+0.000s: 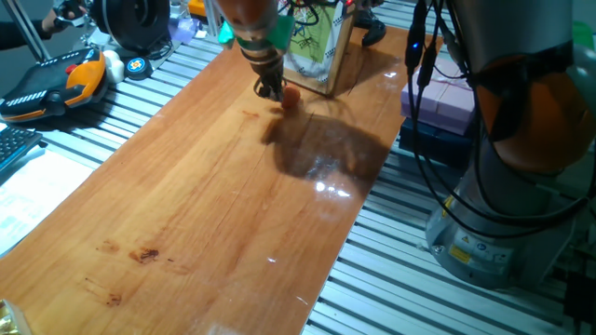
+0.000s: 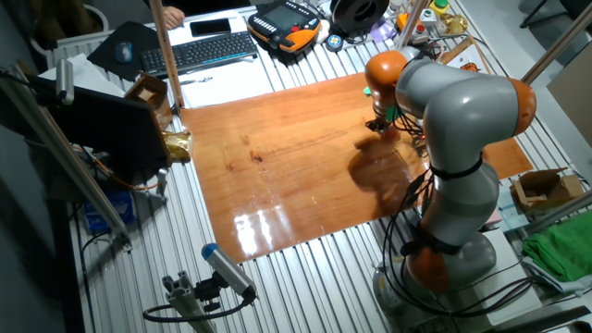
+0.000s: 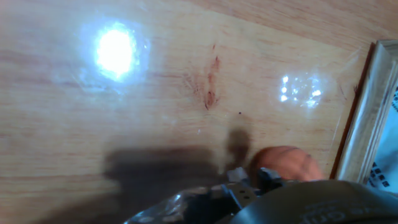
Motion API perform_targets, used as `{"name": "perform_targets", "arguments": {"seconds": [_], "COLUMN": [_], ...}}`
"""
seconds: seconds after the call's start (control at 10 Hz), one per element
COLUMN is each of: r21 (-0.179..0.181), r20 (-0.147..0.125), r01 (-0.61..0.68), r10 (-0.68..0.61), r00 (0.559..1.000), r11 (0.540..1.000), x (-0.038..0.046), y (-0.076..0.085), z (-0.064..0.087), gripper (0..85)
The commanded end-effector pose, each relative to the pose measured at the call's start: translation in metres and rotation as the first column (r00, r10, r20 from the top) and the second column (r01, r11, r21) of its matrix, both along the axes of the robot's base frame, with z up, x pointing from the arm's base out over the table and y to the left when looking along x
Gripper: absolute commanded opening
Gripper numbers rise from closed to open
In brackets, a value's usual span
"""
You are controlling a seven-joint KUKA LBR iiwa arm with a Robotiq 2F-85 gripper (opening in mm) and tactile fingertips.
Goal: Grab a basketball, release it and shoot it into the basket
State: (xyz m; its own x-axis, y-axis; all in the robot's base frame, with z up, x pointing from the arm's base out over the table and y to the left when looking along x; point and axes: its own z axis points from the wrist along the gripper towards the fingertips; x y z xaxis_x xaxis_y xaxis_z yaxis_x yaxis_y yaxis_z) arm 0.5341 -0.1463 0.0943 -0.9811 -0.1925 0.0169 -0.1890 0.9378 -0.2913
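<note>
Down near the board, my gripper (image 1: 269,88) hung low, with its tips a short way above the wood. My fingers were nearly together. They looked dark and bunched in one fixed view, and the hand view showed only a blurry bit of them at the bottom edge.

The basketball (image 1: 291,96) sat on the wooden board (image 1: 214,205), just beside my fingers, on the side toward the backboard. In the hand view the ball (image 3: 286,165) was a round orange shape right next to my fingertips (image 3: 239,180), but I could not tell if they touched it. It did not look lifted. A dark shadow lay on the wood next to it.

Just past the ball stood the wooden-framed backboard (image 1: 321,46) with its green and white picture. Its pale frame (image 3: 360,124) showed at the right edge of the hand view, close to the ball. I could not make out the hoop itself.

My big grey arm (image 2: 453,120) with orange joints bent over the board from the right in the other fixed view. Bright light spots shone on the wood. A red-brown mark (image 3: 210,87) was on the board, a little way from the ball.

Farther off, a keyboard (image 2: 208,51) and an orange and black gadget (image 1: 51,84) lay on the metal table (image 1: 419,288).
</note>
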Motion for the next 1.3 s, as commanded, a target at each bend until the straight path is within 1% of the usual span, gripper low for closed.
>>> {"name": "perform_targets", "arguments": {"seconds": [0.0,0.1,0.3,0.4,0.5,0.6,0.7,0.8,1.0,1.1,1.2], "r21": [-0.001,0.001,-0.006,-0.015,-0.026,-0.046,-0.06,-0.082,-0.141,-0.177,-0.196], "r20": [0.001,0.004,0.022,0.033,0.038,0.036,0.02,0.01,-0.01,-0.011,-0.004], "r01": [0.0,0.005,0.021,0.032,0.045,0.064,0.084,0.106,0.152,0.168,0.185], "r10": [0.0,-0.005,-0.021,-0.031,-0.044,-0.062,-0.083,-0.105,-0.155,-0.172,-0.19], "r00": [1.0,1.0,1.0,0.999,0.998,0.997,0.996,0.994,0.988,0.985,0.982], "r11": [1.0,1.0,1.0,0.999,0.999,0.997,0.995,0.991,0.978,0.97,0.963], "x": [0.0002,-0.0005,-0.0025,-0.0025,-0.0025,-0.0025,-0.0025,-0.0025,-0.0025,-0.0025,-0.0025], "y": [0.002,0.007,0.016,0.016,0.016,0.016,0.016,0.016,0.016,0.016,0.016], "z": [0.003,0.008,0.012,0.012,0.012,0.012,0.012,0.012,0.012,0.012,0.012], "gripper": [34.3,37.3,42.0,44.7,46.3,48.3,48.7,49.0,49.7,50.0,52.3]}}
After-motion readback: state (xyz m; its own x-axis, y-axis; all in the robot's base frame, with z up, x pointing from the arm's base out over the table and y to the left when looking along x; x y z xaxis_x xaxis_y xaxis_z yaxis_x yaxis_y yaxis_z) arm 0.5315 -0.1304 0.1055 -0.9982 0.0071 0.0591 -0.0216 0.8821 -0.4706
